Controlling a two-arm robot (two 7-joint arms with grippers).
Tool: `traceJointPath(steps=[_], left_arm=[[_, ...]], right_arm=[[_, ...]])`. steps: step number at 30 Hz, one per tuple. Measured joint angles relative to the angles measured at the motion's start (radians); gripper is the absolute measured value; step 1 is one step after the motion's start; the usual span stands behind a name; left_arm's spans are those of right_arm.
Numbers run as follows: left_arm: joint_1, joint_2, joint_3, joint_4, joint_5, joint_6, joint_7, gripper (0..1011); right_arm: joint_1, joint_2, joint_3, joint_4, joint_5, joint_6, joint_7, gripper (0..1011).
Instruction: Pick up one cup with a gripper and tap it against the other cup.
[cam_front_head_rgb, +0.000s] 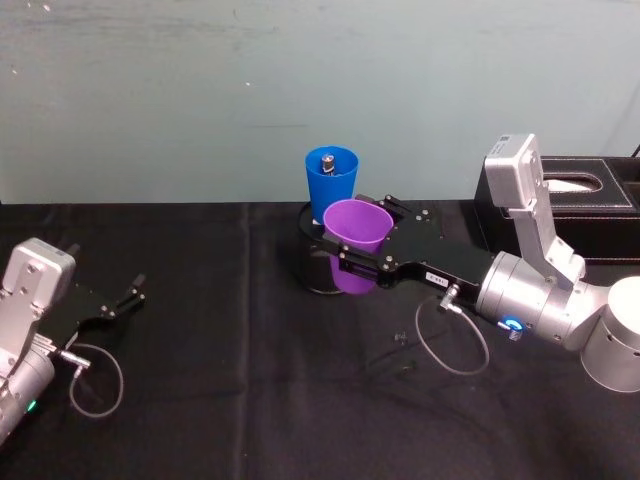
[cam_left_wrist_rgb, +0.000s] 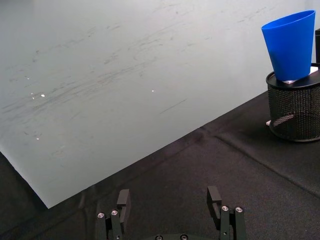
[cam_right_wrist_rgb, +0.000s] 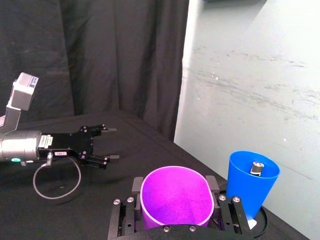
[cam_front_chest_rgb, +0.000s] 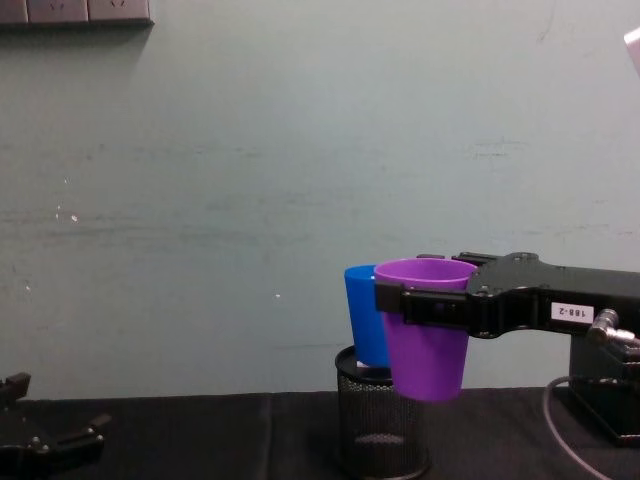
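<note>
Head view: purple cup (cam_front_head_rgb: 357, 225) over black tablecloth (cam_front_head_rgb: 220, 350), pale wall (cam_front_head_rgb: 200, 90).

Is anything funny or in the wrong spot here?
Yes, a bit. The blue cup is perched on top of the black mesh holder, not on the table, and a small metal thing sits inside it. The purple cup is just held in the right pincer.

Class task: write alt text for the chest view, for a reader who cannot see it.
The right end effector holds a purple cup above the black table, overlapping a blue cup that stands on a black mesh holder. The left end effector is open at the lower left corner.
</note>
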Motion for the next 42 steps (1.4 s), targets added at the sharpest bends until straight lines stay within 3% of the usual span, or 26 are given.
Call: traceJointPath(steps=[42], left_arm=[[0.0, 0.0, 0.0, 0.0, 0.0, 0.0, 0.0, 1000]], right_arm=[[0.0, 0.0, 0.0, 0.0, 0.0, 0.0, 0.0, 752]])
